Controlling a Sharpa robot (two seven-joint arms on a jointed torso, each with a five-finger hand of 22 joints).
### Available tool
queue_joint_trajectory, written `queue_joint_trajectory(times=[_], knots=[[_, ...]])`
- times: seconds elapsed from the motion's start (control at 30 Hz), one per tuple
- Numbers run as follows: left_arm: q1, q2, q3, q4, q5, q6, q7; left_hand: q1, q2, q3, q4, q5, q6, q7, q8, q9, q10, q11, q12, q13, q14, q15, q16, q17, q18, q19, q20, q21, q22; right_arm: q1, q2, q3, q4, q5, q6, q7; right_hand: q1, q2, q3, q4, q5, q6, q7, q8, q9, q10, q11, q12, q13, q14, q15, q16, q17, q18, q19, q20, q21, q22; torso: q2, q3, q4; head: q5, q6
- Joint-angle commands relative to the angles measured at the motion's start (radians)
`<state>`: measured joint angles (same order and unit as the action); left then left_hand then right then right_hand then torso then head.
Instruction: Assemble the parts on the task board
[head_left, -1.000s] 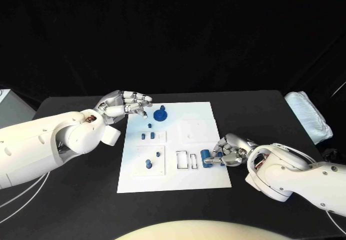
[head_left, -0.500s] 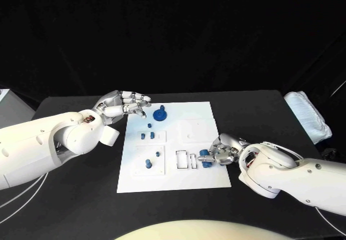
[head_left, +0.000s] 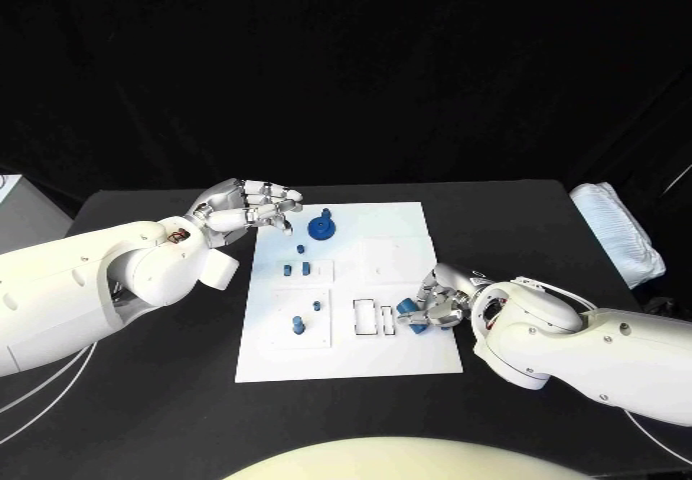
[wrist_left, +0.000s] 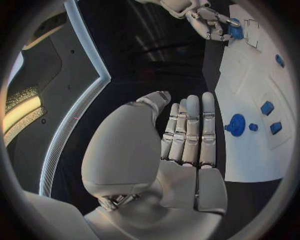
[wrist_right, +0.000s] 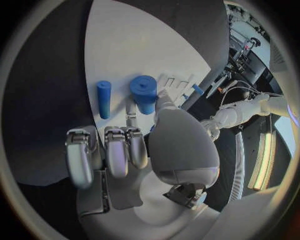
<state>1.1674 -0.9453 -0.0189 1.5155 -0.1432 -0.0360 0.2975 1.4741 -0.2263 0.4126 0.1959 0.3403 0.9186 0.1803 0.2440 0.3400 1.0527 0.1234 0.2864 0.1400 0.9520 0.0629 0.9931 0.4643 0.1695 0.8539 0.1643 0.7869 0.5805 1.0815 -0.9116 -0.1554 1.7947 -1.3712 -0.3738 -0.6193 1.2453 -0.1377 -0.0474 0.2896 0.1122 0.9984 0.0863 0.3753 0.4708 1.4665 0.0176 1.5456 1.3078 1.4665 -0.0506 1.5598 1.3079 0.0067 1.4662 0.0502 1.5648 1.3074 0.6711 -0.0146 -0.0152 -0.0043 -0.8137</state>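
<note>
Right hand (head_left: 441, 303) at the right edge of the task board (head_left: 411, 222), fingers closed round a blue cylinder (wrist_right: 144, 93), larger of two. Second, slimmer blue peg (wrist_right: 104, 98) lying flat on the white plate just beside it, untouched. Held cylinder close to the two empty rectangular slots (head_left: 374, 319) in the near-middle of the board; not yet seated in anything, by the look of it.

Left hand (head_left: 248, 208) raised at the board's far-left corner, fingers apart and lightly curled, holding nothing. Flat against nothing on the worktop (head_left: 144, 210).

Further out across the board: blue gear (head_left: 323, 230) sitting on its post at the far end, apparently placed. Two small blue pegs (head_left: 296, 269) standing in the middle-left panel. One blue peg (head_left: 299, 324) upright in the near-left panel, with a small blue stud (head_left: 317, 303) beyond it. Square recess on the right-middle panel (head_left: 394, 258) apparently vacant.

Judgement: task partly advanced. Several pieces seated on the left side and far end; slots, held cylinder and loose peg outstanding. Exact count of remaining stations not determinable from these views.
</note>
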Motion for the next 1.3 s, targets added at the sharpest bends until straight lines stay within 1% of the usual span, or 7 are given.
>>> queue_joint_trajectory(times=[0.03,0.33,0.53,0.7,0.93,1.13,1.3], knots=[[0.000,0.000,0.001,0.003,0.008,0.019,0.002,-0.002,0.011,-0.001,0.006,0.001,0.008,0.001,0.000,-0.002,0.004,0.000,-0.006,-0.001,-0.006,-0.001,-0.004,0.002,0.011,-0.008,0.000,-0.004,0.002,-0.012,0.004,-0.010,0.006,0.003,0.054,-0.031,0.034,-0.004,0.025,-0.003,0.003,0.001,-0.002,0.007,-0.007,0.088,-0.009,0.005,0.242,0.100,-0.007,0.005,0.244,-0.007,0.105,-0.005,0.006,0.263,0.000,-0.0003,0.0014,-0.002,0.001],[0.000,0.001,0.001,0.002,0.008,0.017,0.002,-0.002,0.011,-0.001,0.006,0.001,0.008,0.001,0.000,-0.002,0.004,0.000,-0.006,-0.001,-0.006,-0.001,-0.004,0.002,0.011,-0.008,0.000,-0.004,0.002,-0.011,-0.006,-0.009,0.030,0.116,-0.056,0.017,0.041,0.006,0.073,0.001,0.003,0.023,-0.009,0.018,-0.008,0.100,-0.015,0.019,0.257,0.101,-0.012,0.006,0.249,-0.007,0.105,-0.009,0.006,0.263,-0.001,-0.0023,0.0031,-0.004,0.002],[0.000,0.002,0.001,0.001,0.008,0.016,0.002,-0.002,0.011,-0.001,0.007,0.001,0.008,0.001,0.000,-0.002,0.004,0.000,-0.006,-0.001,-0.006,-0.001,-0.004,0.002,0.011,-0.008,0.000,-0.004,0.002,0.000,-0.012,-0.007,0.045,0.173,-0.110,0.058,0.039,0.018,0.086,-0.001,0.002,0.031,-0.014,0.021,-0.009,0.104,-0.019,0.025,0.263,0.102,-0.015,0.007,0.251,-0.007,0.105,-0.011,0.006,0.263,-0.001,-0.0021,0.0019,-0.001,0.005],[0.000,0.003,0.001,0.000,0.008,0.016,0.002,-0.002,0.011,-0.001,0.007,0.001,0.008,0.001,0.000,-0.002,0.004,0.000,-0.006,-0.001,-0.006,-0.001,-0.004,0.002,0.011,-0.008,0.000,-0.004,0.002,0.015,-0.020,-0.004,0.067,0.204,-0.144,0.077,0.036,0.024,0.092,0.000,0.002,0.036,-0.016,0.022,-0.010,0.104,-0.021,0.025,0.263,0.103,-0.017,0.010,0.259,-0.007,0.105,-0.013,0.006,0.263,-0.001,-0.0023,0.0041,-0.004,0.005],[0.000,0.004,0.001,0.000,0.008,0.015,0.001,-0.002,0.011,-0.001,0.007,0.001,0.008,0.001,0.000,-0.002,0.004,0.000,-0.006,-0.001,-0.006,-0.001,-0.004,0.002,0.011,-0.008,0.000,-0.004,0.002,0.030,-0.009,-0.003,0.084,0.255,-0.136,0.086,0.018,0.033,0.097,0.001,0.000,0.041,-0.018,0.023,-0.012,0.104,-0.023,0.025,0.263,0.104,-0.019,0.011,0.263,-0.007,0.105,-0.015,0.006,0.263,0.000,-0.0028,0.0053,-0.003,0.005],[0.000,0.005,0.001,0.001,0.008,0.016,0.001,-0.003,0.012,-0.001,0.008,0.001,0.008,0.002,0.000,-0.002,0.004,0.000,-0.007,-0.002,-0.007,-0.001,-0.005,0.002,0.011,-0.009,0.000,-0.005,0.002,0.029,0.026,-0.003,0.064,0.273,-0.103,0.081,-0.020,0.042,0.098,0.002,-0.001,0.044,-0.019,0.021,-0.016,0.104,-0.025,0.024,0.262,0.104,-0.021,0.011,0.263,-0.007,0.105,-0.017,0.006,0.263,0.000,-0.0030,0.0050,-0.003,0.004],[0.000,0.005,0.001,0.001,0.008,0.016,0.001,-0.003,0.012,-0.001,0.008,0.001,0.008,0.002,0.000,-0.002,0.004,0.000,-0.007,-0.002,-0.007,-0.001,-0.005,0.002,0.011,-0.009,0.000,-0.005,0.002,0.024,0.061,-0.003,0.041,0.266,-0.102,0.071,-0.023,0.043,0.098,0.002,-0.001,0.045,-0.019,0.021,-0.017,0.103,-0.025,0.024,0.262,0.104,-0.021,0.011,0.263,-0.007,0.105,-0.017,0.006,0.263,0.000,-0.0035,0.0067,-0.005,0.004]])
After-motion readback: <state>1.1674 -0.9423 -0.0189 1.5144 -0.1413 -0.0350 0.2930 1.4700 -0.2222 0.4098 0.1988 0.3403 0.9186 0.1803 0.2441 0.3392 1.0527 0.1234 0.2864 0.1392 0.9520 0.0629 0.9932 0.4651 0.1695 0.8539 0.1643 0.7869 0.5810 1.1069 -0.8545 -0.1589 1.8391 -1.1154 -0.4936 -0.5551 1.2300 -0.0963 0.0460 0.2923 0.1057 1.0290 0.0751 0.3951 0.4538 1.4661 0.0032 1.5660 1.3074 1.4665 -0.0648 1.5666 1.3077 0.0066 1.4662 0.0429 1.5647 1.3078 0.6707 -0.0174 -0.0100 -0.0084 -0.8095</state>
